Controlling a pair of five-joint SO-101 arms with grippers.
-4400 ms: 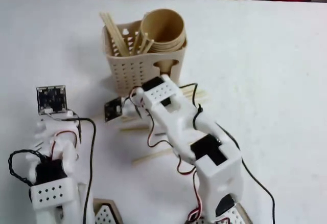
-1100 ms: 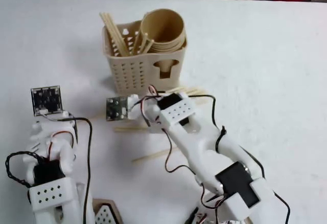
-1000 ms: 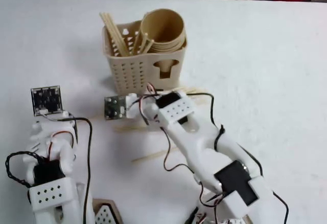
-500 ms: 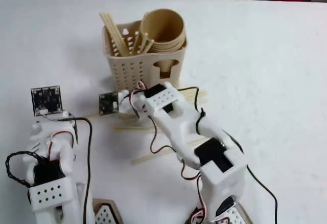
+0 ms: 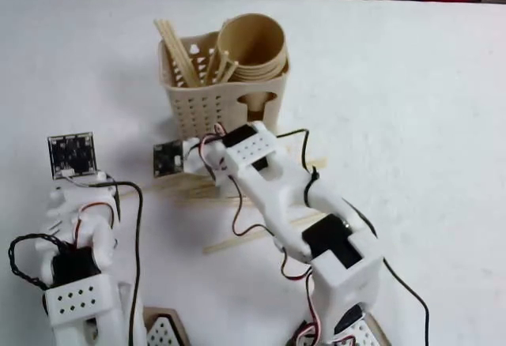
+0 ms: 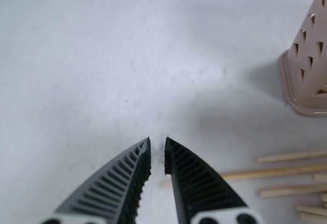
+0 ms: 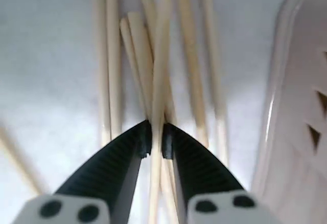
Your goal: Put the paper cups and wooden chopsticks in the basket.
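White table, right hand tight around one chopstick beside the basket; left hand closed, empty.

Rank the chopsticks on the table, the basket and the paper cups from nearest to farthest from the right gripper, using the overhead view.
1. The chopsticks on the table: directly under the right gripper, which pinches one of them.
2. The basket: just beyond, its front wall facing the gripper.
3. The paper cups: farthest, stacked inside the basket's right side.
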